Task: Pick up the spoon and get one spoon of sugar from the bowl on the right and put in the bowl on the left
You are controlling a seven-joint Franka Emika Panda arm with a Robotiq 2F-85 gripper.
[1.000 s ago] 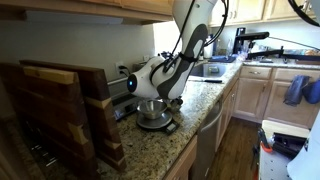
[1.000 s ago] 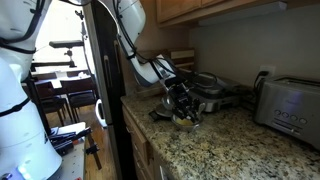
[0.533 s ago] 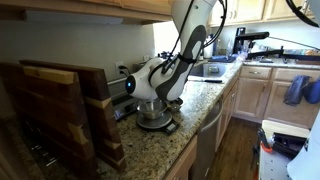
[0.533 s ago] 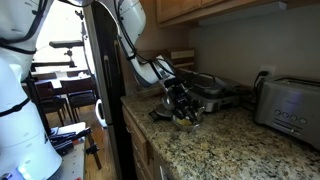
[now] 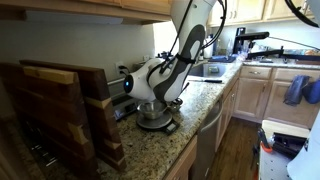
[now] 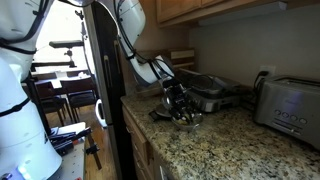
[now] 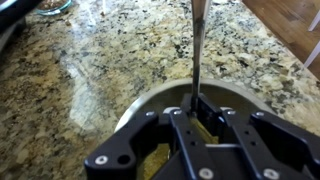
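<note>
The tool (image 7: 197, 118) hangs low over a pale-rimmed bowl (image 7: 133, 108) on the speckled granite bench (image 7: 85, 60). Its two black fingers (image 7: 178, 130) are drawn in on the thin handle of the spoon (image 7: 195, 60). In the wrist view that handle runs straight out from between the fingers, across the bowl's far rim and over bare granite. It broadens just where the upper edge of the frame cuts it off. The lower part of the spoon is lost between the fingers, so I cannot tell whether it reaches the contents. Inside the bowl, to either side of the fingers, lies a yellowish-tan granular filling (image 7: 152, 160). The tool's body covers most of the bowl's near half.

In both exterior views the arm bends down from above and the tool (image 5: 152, 102) (image 6: 183, 106) sits directly on top of the bowl (image 5: 152, 119) (image 6: 190, 122). The spoon's thin handle can be made out in one of them. In an exterior view the bowl rests near the bench's front edge, with stacked wooden boards (image 5: 60, 110) well to one side. In an exterior view a steel countertop appliance (image 6: 210, 98) stands just behind the bowl, and a steel toaster (image 6: 290, 110) stands farther along the wall. The wrist view catches the edge of a glassy dish (image 7: 48, 5) in its upper corner, well apart from the tool.
</note>
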